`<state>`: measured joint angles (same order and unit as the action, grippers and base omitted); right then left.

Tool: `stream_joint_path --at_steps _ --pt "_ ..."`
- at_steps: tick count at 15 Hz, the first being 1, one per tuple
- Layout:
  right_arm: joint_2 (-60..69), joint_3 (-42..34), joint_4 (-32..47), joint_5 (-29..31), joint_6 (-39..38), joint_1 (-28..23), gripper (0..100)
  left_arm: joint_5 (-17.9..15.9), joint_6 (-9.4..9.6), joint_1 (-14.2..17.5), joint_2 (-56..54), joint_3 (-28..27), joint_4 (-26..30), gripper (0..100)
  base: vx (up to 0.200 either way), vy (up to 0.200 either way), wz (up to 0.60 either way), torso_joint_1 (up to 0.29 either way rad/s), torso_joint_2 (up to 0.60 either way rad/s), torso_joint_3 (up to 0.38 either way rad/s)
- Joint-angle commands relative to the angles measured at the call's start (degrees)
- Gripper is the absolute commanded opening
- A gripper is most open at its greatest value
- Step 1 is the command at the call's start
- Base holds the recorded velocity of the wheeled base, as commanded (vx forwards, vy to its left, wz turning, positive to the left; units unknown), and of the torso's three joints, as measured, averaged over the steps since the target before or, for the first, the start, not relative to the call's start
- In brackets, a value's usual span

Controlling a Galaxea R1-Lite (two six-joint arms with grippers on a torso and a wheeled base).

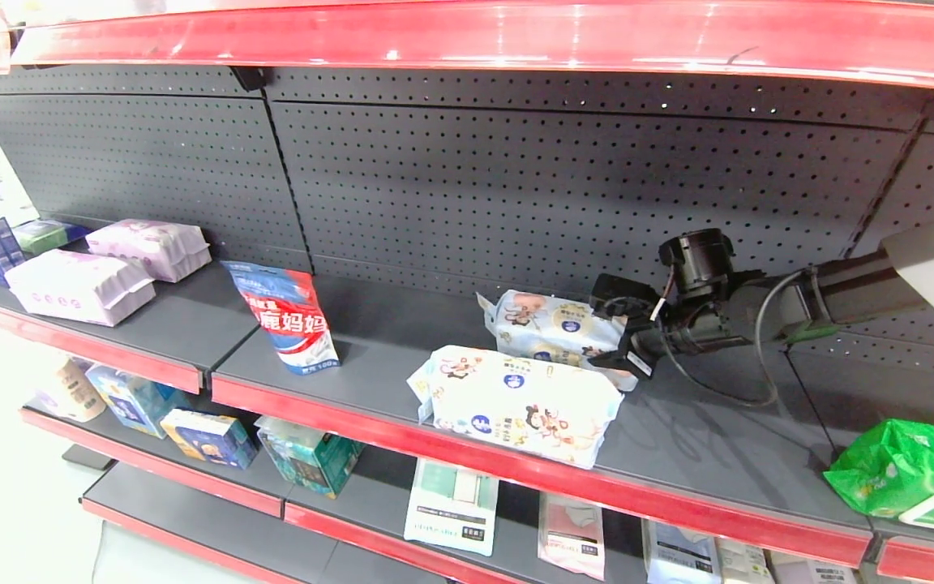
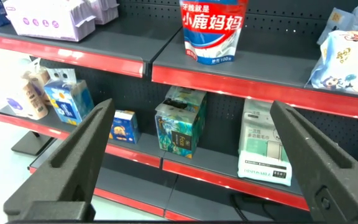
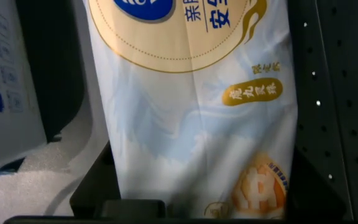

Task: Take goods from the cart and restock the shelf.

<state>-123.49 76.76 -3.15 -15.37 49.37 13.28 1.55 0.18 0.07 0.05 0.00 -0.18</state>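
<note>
Gripped the rear wipes pack (image 1: pixel 556 324) at its 3 o'clock end with the right tool (image 1: pixel 623 331), closed on the wrapper, seemingly to lay it flat on the shelf (image 1: pixel 386 341) at 1 o'clock of the front wipes pack (image 1: pixel 516 405), filling the depth behind the facing. Held the left tool (image 2: pixel 191 168) wide open and empty, facing the lower shelf (image 2: pixel 216 177), presumably parked out of the way.

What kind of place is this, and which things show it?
Probably a shop aisle: tiered red-edged shelves backed by black pegboard, stocked with packaged goods like wipe packs and a standing blue-red pouch.
</note>
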Motion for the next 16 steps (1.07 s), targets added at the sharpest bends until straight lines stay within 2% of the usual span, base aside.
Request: stream_joint_path --at_steps 1,4,5,12,16 --pt "0.0 -0.04 -0.02 -0.01 0.02 0.17 0 0.03 -0.01 0.01 0.04 0.0 0.01 100 0.0 0.0 0.0 0.0 0.0 0.0" --pt "0.0 -0.91 -0.02 -0.01 0.02 0.17 0 0.03 -0.01 0.01 0.04 0.0 0.01 100 0.0 0.0 0.0 0.0 0.0 0.0" --pt "0.0 -1.09 0.07 -0.01 0.02 0.17 100 0.03 -0.01 0.01 0.04 0.0 -0.08 100 0.0 0.0 0.0 0.0 0.0 0.0" --pt "-0.08 -0.74 -0.28 -0.01 -0.24 0.0 100 0.03 -0.01 0.01 0.04 0.0 -0.08 100 0.0 0.0 0.0 0.0 0.0 0.0" --pt "1.32 -1.0 -0.37 0.52 -3.49 -1.41 100 0.03 -0.01 0.01 0.04 0.0 -0.08 100 0.0 0.0 0.0 0.0 0.0 0.0"
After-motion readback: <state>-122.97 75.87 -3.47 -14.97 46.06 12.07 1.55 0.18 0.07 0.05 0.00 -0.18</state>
